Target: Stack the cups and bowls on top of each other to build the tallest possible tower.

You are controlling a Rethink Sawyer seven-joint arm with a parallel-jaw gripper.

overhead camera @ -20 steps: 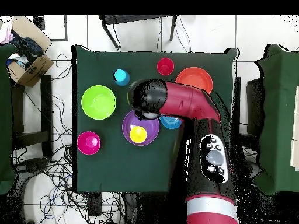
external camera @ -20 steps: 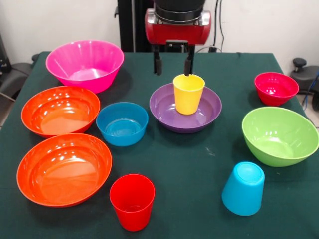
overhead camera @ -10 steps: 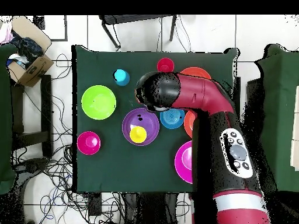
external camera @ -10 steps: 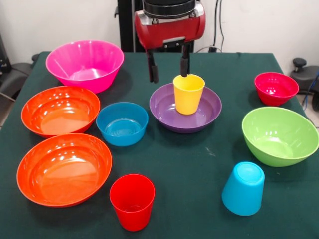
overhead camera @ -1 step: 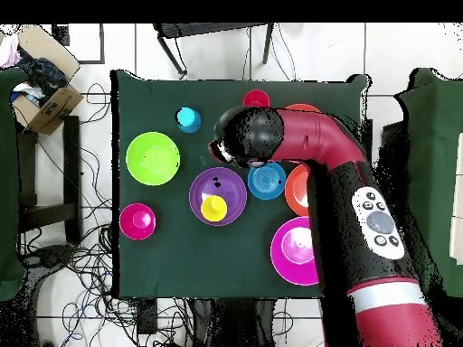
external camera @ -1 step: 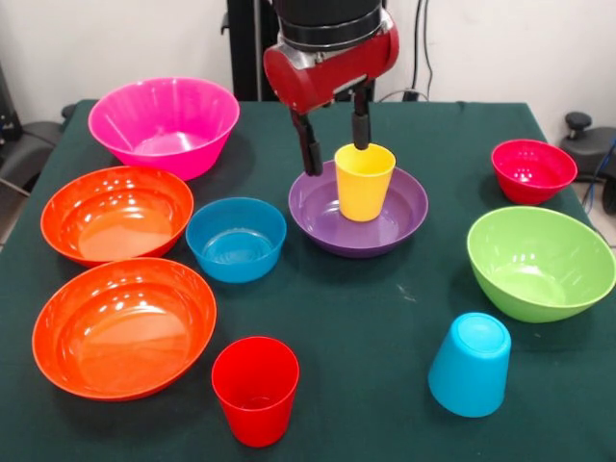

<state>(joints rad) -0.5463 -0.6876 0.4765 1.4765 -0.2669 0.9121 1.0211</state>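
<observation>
Gripper: the gripper (external camera @ -1 step: 334,144) is hanging spread and empty high above the table, toward the front side of the purple bowl (external camera @ -1 step: 358,208), one finger left of the yellow cup (external camera @ -1 step: 364,181) and one high up in front of its rim, holding nothing.
Tower so far: the yellow cup is standing upright inside the purple bowl near the table's middle; nothing else is stacked yet.
Loose pieces: the magenta bowl (external camera @ -1 step: 165,125) is sitting far left, the two orange bowls (external camera @ -1 step: 116,270) down the left side, the small blue bowl (external camera @ -1 step: 236,239) just left of the purple one, the red cup (external camera @ -1 step: 255,389) near the front, the light blue cup (external camera @ -1 step: 470,364) upside down at near right, the green bowl (external camera @ -1 step: 539,262) and the crimson bowl (external camera @ -1 step: 532,169) on the right.
Step in hand, as I judge it: choosing the next piece; a wide bowl belongs at the base, so the fingers should be straddling one wall of a bowl squarely before closing.
Front view is giving: finger spacing and cup orientation.
Overhead view is giving: table layout, but the arm (overhead camera @ -1 step: 312,163) is covering the orange bowls and part of the small blue bowl.
</observation>
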